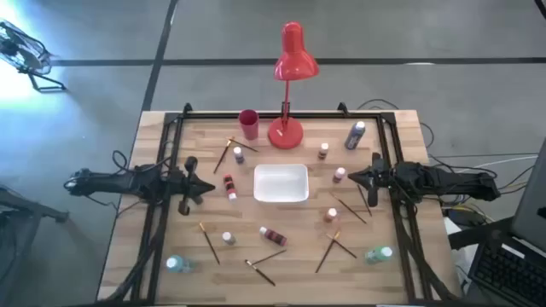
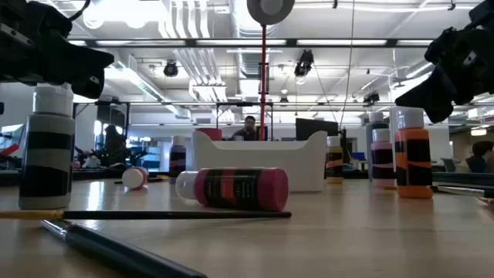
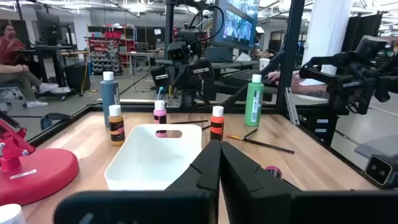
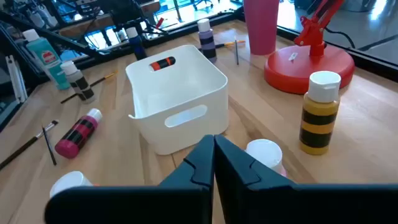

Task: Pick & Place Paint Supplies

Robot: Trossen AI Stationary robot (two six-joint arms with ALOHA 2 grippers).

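Fingers of the left gripper [image 1: 207, 187] are pressing together with nothing between them, hovering over the table's [image 1: 153, 256] left side; fingers of the right gripper [image 1: 353, 178] are likewise closing on nothing at the right side. Between the two sets of fingertips is sitting the white tray [image 1: 281, 184], its bare interior partly showing in both wrist views. Just ahead of the left fingertips a red bottle [image 1: 229, 187] is lying flat; just beside the right fingertips a pink bottle [image 1: 339, 174] is standing upright. Other paint bottles and thin brushes [image 1: 207, 241] are lying scattered toward the near edge, including a teal bottle [image 1: 177, 264] at the left corner and another teal bottle [image 1: 378, 253] at the right. In the low view a fallen pink bottle [image 2: 238, 188] is blocking part of the tray, and labels are remaining unreadable. Behind the tray, the red desk lamp [image 1: 289, 89] and red cup [image 1: 248, 124] are narrowing the far edge. Open wood is lying between each gripper and the tray.
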